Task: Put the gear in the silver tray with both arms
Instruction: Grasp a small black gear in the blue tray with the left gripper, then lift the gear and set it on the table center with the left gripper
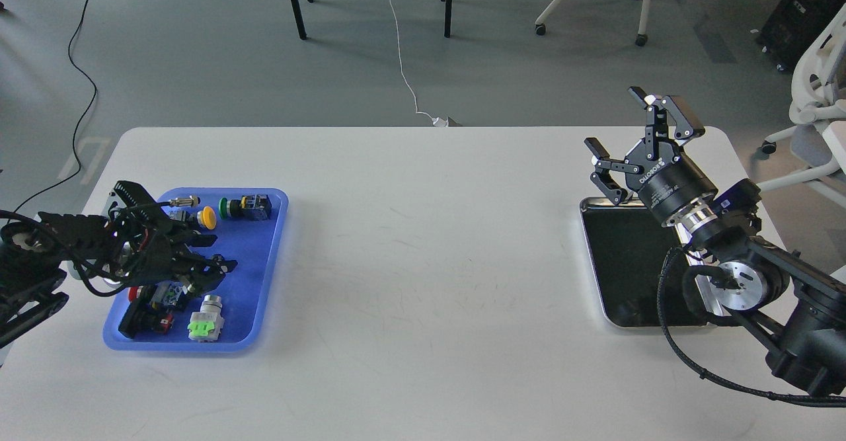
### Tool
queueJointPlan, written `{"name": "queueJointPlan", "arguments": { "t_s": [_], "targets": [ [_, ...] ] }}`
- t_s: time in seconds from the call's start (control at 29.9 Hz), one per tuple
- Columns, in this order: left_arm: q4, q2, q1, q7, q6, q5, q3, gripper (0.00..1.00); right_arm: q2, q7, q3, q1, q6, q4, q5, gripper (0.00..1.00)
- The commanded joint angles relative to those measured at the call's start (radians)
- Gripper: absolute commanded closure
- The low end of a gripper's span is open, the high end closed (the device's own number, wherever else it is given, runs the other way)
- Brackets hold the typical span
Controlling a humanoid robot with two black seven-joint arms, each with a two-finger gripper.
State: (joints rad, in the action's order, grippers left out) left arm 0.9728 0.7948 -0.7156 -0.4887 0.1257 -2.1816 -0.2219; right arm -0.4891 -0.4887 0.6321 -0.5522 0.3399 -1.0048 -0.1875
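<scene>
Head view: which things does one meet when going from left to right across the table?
left gripper → blue tray → bare white table → silver tray → right gripper, held up over the silver tray's far end.

Both arms are matte black. The right arm (pixel 760 262) has thick round segments joined by bright silver rings, with a black cable looping along its lower side. Its hand (pixel 638 133) has two linked black fingers and white ROBOTIQ lettering on the palm. The left arm (pixel 39 256) is draped in thin black wires; its hand (pixel 211 246) looks dark and cluttered.
</scene>
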Motion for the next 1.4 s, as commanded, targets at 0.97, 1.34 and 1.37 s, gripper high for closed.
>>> {"name": "queueJointPlan", "arguments": {
  "t_s": [0.97, 1.34, 1.37],
  "targets": [
    [-0.035, -0.016, 0.007, 0.0, 0.002, 0.0, 0.003, 0.77, -0.003, 0.0, 0.0, -0.002, -0.001, -0.003, 0.0, 0.01],
    [-0.037, -0.011, 0.005, 0.0, 0.0, 0.0, 0.001, 0.86, 0.0, 0.0, 0.001, -0.002, -0.001, -0.001, 0.0, 0.01],
    [-0.037, -0.011, 0.001, 0.0, 0.0, 0.0, 0.001, 0.87, 0.0, 0.0, 0.001, -0.002, -0.001, -0.001, 0.0, 0.01]
  ]
}}
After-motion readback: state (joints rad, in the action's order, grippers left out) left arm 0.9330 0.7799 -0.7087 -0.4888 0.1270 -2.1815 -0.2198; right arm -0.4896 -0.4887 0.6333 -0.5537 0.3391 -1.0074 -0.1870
